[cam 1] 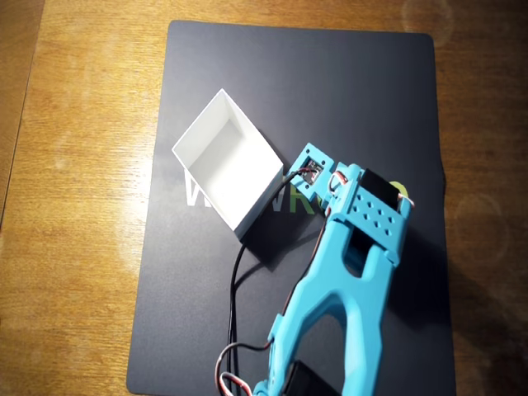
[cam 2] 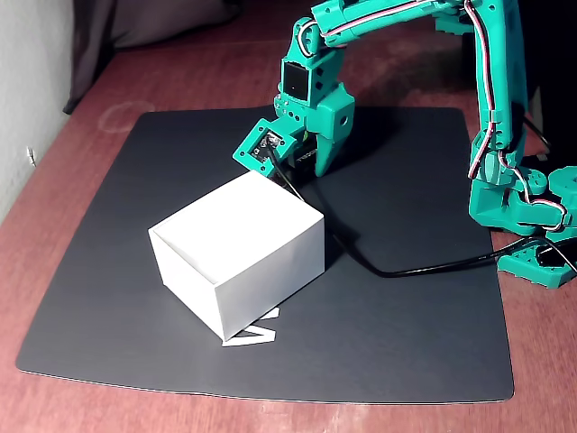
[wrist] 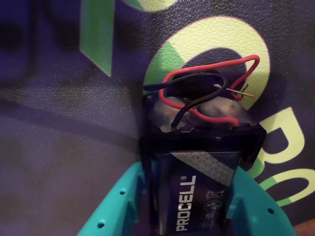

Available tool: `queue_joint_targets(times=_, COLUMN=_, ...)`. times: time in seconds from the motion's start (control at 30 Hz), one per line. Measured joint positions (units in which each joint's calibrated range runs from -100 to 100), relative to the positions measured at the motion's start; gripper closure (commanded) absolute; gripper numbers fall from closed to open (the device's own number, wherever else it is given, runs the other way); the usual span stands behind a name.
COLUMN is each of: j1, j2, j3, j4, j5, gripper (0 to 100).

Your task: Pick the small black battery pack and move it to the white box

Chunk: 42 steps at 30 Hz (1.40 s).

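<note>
In the overhead view, the white box (cam 1: 227,161) stands on the left half of a dark mat (cam 1: 206,330), turned at an angle, its open top showing a bare interior. Just right of the box sits the wrist camera mount (cam 1: 311,169), and right of that the blue arm (cam 1: 346,272), which hides the gripper tips and the load from above.

In the wrist view, the gripper (wrist: 189,206) is closed on the small black battery pack (wrist: 197,172): one teal finger (wrist: 120,201) presses its left side and the other its right, with no gap visible on either side. The white lettering faces the camera. Red and black wires (wrist: 206,86) loop from the pack's far end over green mat lettering (wrist: 98,34).

In the fixed view, the box lies left of centre, the gripper (cam 2: 311,158) just behind its far corner, low over the mat; whether the pack touches the mat cannot be told. A black cable (cam 2: 415,266) trails right to the arm's base (cam 2: 532,216).
</note>
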Motion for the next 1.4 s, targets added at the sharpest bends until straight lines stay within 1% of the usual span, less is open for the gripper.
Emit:
queue_joint_targets(times=0.13, j1=0.87, j2=0.08, j3=-0.45, j4=2.09, j5=0.00, gripper=86)
queue_joint_targets(times=0.23, j1=1.85, j2=0.08, j3=-0.55, j4=2.97, j5=0.00, gripper=91)
queue_joint_targets(times=0.4, j1=1.98, j2=0.08, j3=-0.55, j4=3.05, j5=0.00, gripper=91)
queue_joint_targets(times=0.5, j1=1.98, j2=0.08, j3=-0.55, j4=3.05, j5=0.00, gripper=94)
queue_joint_targets(times=1.2, j1=2.35, j2=0.08, j3=-0.91, j4=3.14, j5=0.00, gripper=95)
queue_joint_targets(times=1.27, j1=2.35, j2=0.08, j3=-0.91, j4=3.14, j5=0.00, gripper=96)
queue_joint_targets(times=1.33, j1=2.35, j2=0.08, j3=-0.91, j4=3.14, j5=0.00, gripper=99)
queue_joint_targets(times=1.4, j1=2.35, j2=0.08, j3=-0.91, j4=3.14, j5=0.00, gripper=99)
